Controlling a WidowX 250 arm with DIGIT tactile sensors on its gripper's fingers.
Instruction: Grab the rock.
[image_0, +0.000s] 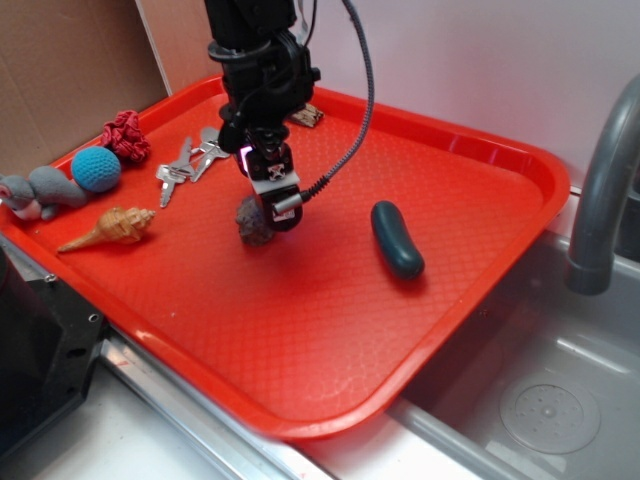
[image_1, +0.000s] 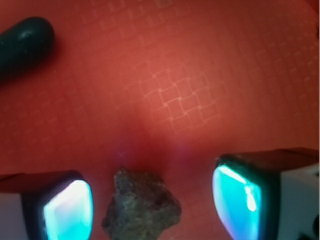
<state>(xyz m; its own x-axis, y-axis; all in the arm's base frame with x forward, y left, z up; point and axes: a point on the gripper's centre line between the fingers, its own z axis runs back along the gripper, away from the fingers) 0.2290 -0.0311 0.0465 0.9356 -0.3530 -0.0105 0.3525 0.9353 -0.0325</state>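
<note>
red tray; rock between spread gripper fingers.

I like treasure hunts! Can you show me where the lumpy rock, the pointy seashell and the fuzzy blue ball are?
Lumpy brown-grey rock (image_1: 142, 207): wrist view, middle of its pitted top.
Tan spiral seashell (image_0: 118, 226): exterior view, on its wide ridged body.
Fuzzy blue crocheted ball (image_0: 95, 168): exterior view, centre of its round front.

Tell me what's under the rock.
The rock sits on the red tray, between the open gripper's fingers. Only tray shows around it; the spot beneath it is covered.
</note>
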